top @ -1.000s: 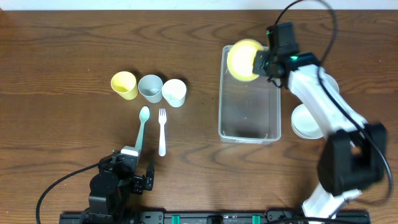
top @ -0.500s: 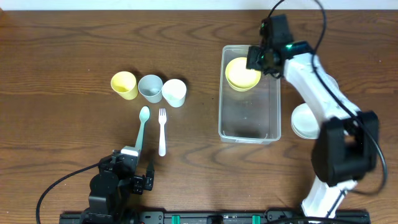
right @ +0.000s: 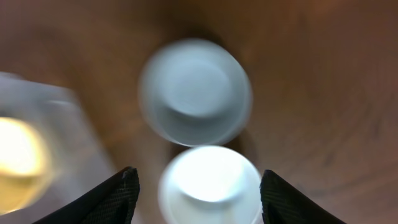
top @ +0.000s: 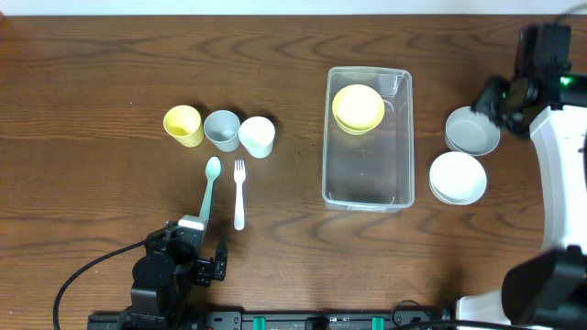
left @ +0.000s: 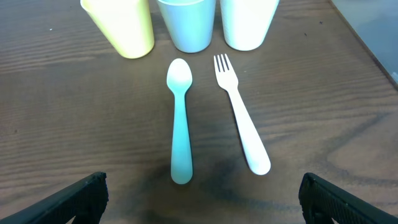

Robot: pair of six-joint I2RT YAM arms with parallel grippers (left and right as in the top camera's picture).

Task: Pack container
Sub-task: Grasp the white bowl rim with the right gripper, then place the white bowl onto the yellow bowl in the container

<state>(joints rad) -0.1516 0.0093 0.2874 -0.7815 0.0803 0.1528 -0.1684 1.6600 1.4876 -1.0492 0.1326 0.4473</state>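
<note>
From overhead, the container [top: 367,137] lay right of the table's middle, its long side running from the near edge toward the far edge. A yellow bowl [top: 358,107] sat upright inside it at the far end, leaving the near part bare, probably so that more could go in. Between the container and the right edge lay a grey bowl [top: 472,131] and, nearer, a white bowl [top: 458,178], close together. The right gripper [top: 495,99] hovered at the grey bowl's far side, likely lining up on it. Three cups stood in a row left of the middle, and the left gripper [top: 206,266] waited at the near edge.

The left wrist view showed that gripper's [left: 202,205] jaws spread wide with nothing between them, facing a spoon [left: 180,124] and a fork [left: 242,118] that lay side by side, apart, below the cups.

The right wrist view was blurred. The right gripper's [right: 197,177] jaws stood apart and empty above both bowls, with the grey bowl [right: 196,93] ahead of the white bowl [right: 211,183].
</note>
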